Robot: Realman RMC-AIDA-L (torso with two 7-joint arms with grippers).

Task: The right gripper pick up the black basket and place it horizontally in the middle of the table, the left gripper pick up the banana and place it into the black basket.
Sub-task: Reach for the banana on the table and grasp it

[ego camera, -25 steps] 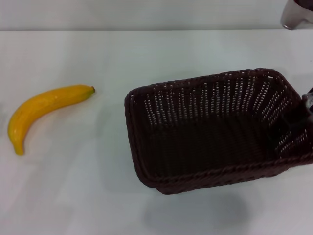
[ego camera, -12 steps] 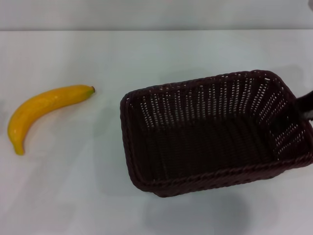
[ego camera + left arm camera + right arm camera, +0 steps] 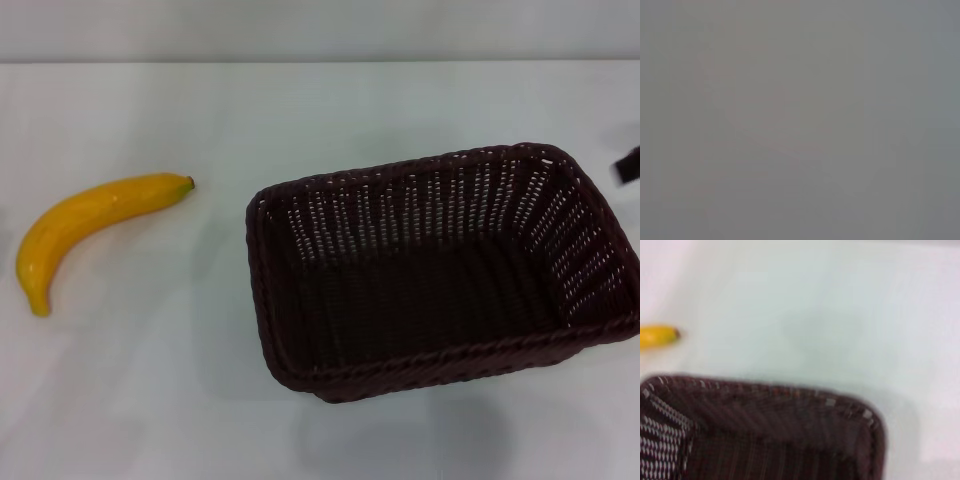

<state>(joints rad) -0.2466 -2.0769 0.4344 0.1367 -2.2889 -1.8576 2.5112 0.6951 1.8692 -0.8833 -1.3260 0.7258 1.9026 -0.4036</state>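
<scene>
The black basket (image 3: 440, 270) stands on the white table (image 3: 320, 110), a little right of the middle, long side roughly across the view, empty inside. Its rim also shows in the right wrist view (image 3: 765, 395). The yellow banana (image 3: 90, 225) lies on the table at the left, apart from the basket; its dark tip shows in the right wrist view (image 3: 660, 336). Only a small dark piece of the right gripper (image 3: 628, 163) shows at the right edge, clear of the basket's right rim. The left gripper is out of view; the left wrist view shows only plain grey.
The table's far edge (image 3: 320, 62) runs across the top of the head view. Bare white tabletop lies between banana and basket and in front of both.
The right gripper has let go of the basket's right wall and drawn back to the right edge. The basket settled slightly leftward a second ago and now rests still. The banana has not moved.
</scene>
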